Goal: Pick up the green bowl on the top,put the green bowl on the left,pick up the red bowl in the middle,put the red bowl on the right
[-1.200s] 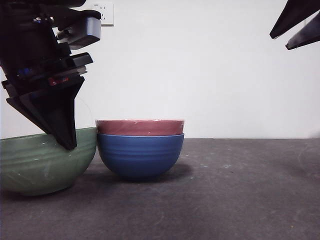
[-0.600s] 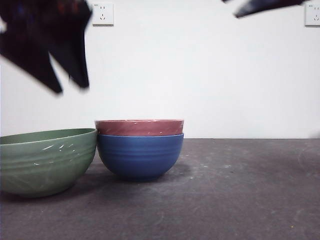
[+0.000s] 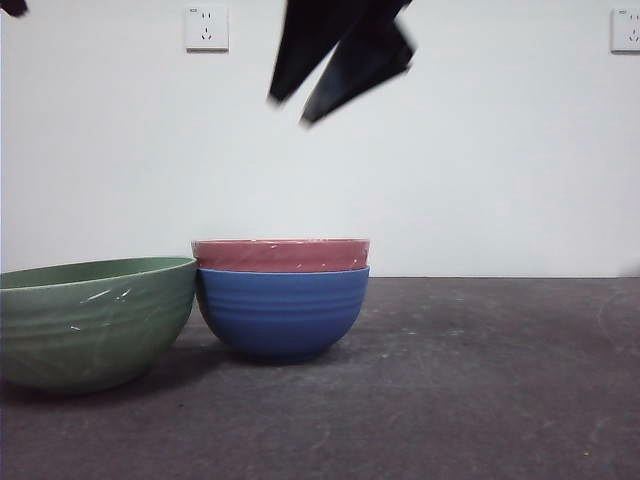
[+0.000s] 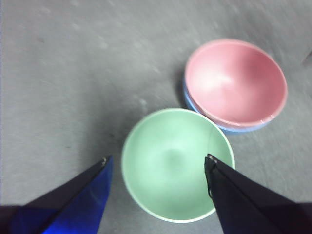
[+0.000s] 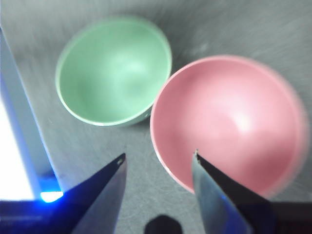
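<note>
Three round bowls of the same shape on the dark grey, speckled, matte worktop [image 3: 480, 400]. Stacked as a pair near the middle of the worktop: the dusty pinkish-red bowl with small white scuffs [image 3: 280, 255] nested inside the deep blue bowl with faint horizontal ridges [image 3: 281, 312], only the red rim band showing above the blue rim from the front. Nothing inside the red bowl [image 5: 229, 122], its smooth inner surface bare in both wrist views. Toward the worktop's left edge, alone and upright: the muted sage-green bowl with faint ridges and whitish scuff marks [image 3: 90, 320], its wall just beside or touching the blue bowl, hard to tell which. Also empty, a pale smooth hollow with a lighter rim [image 4: 176, 163].

High over the green bowl, the left gripper [image 4: 158, 165]: jaws spread wide, released, gripping nothing. Above the stacked pair, blurred and dark in the front view, the right gripper [image 3: 338, 72]: jaws parted, bare, one tip over the near rim of the red bowl in its wrist view [image 5: 158, 158]. One black tip at the front view's top left corner.

Two white wall sockets [image 3: 206, 28] on the pale wall behind.
</note>
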Tool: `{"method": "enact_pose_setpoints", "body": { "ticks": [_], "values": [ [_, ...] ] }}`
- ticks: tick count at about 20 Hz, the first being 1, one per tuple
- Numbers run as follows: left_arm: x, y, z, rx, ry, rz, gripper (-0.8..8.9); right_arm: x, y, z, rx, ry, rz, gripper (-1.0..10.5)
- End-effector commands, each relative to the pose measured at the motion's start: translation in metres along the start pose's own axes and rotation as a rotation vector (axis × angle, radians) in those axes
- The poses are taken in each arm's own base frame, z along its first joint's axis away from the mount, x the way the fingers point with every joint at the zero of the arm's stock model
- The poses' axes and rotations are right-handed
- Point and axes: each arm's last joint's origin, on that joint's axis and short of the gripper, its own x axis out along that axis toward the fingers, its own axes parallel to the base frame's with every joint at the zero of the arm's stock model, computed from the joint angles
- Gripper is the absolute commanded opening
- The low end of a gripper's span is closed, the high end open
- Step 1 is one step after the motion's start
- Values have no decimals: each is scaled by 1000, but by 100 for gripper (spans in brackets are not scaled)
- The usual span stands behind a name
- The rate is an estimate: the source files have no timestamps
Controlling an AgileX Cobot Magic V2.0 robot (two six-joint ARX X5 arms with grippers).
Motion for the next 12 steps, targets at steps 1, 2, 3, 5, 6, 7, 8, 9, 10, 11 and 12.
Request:
{"method": "enact_pose_setpoints", "body": {
  "ticks": [1, 2, 3, 5, 6, 7, 8, 9, 10, 11, 12],
  "values": [
    [-2, 2, -1, 5, 2, 10, 318, 32, 3, -1, -52, 78, 21, 221],
    [-1, 2, -2, 5, 10, 10, 318, 45, 4, -2, -67, 105, 34, 221],
    [0, 2, -2, 5, 16, 10, 318, 55, 5, -3, -79, 127, 47, 220],
    [0, 2, -1, 5, 16, 10, 318, 73, 6, -5, -86, 163, 50, 218],
    [0, 2, -2, 5, 16, 10, 318, 80, 5, -6, -89, 177, 45, 217],
    [0, 2, -2, 5, 16, 11, 318, 85, 4, -7, -88, 185, 48, 216],
    [0, 2, -2, 5, 16, 11, 318, 88, 3, -8, -87, 191, 50, 205],
    [0, 2, -2, 5, 16, 11, 318, 89, 3, -8, -92, 191, 51, 146],
    [0, 2, -2, 5, 16, 11, 318, 89, 3, -8, -101, 189, 50, 81],
    [0, 2, -2, 5, 16, 11, 318, 89, 2, -8, -104, 188, 49, 43],
    [0, 2, -2, 5, 16, 11, 318, 89, 2, -8, -106, 189, 49, 14]
  ]
}}
